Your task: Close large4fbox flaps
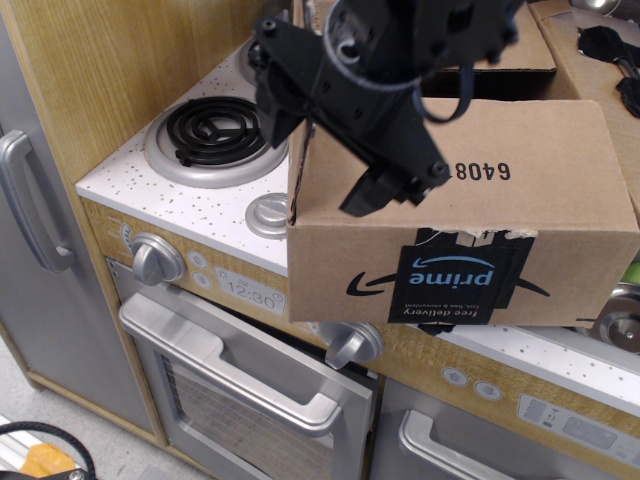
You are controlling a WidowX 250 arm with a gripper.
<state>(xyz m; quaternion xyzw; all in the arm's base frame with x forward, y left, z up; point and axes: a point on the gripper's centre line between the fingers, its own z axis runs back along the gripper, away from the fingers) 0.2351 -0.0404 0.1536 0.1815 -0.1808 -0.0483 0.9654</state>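
The large4fbox [560, 260] stands on the toy stove top, its front face with black-and-blue prime tape [445, 285] towards me. The near flap [545, 140] lies flat on top; only "6408" of its print shows. The far flap [525, 45] shows as a brown strip behind the arm. The left flap is hidden under the arm. My black gripper [395, 185] reaches down over the box's top left corner, touching the near flap. Its fingers look pressed together, with no gap showing.
A black coil burner [213, 128] lies left of the box on the white speckled stove top [120, 175]. Silver knobs [157, 260] and an oven door handle [230, 370] are below. A wooden wall [110, 50] rises at left. Black items [615, 50] lie at the far right.
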